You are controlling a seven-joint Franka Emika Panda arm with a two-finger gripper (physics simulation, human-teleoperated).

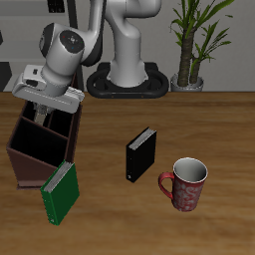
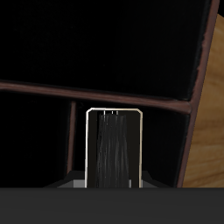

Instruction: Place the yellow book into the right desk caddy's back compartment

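While the two-finger gripper hovers over the long dark brown open-topped caddy, its fingers are clamped on the thin yellow book by its upper edge; it looks stiff, light, probably smooth-covered.

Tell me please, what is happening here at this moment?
The robot arm has its gripper over the right desk caddy, at the back end of the box. The wrist view shows a thin book held upright at the gripper, above the caddy's dark compartments; this should be the yellow book, though its cover colour is not visible. It seems not yet released. On the table stand also a green book just in front of the caddy, a black book and a red mug.
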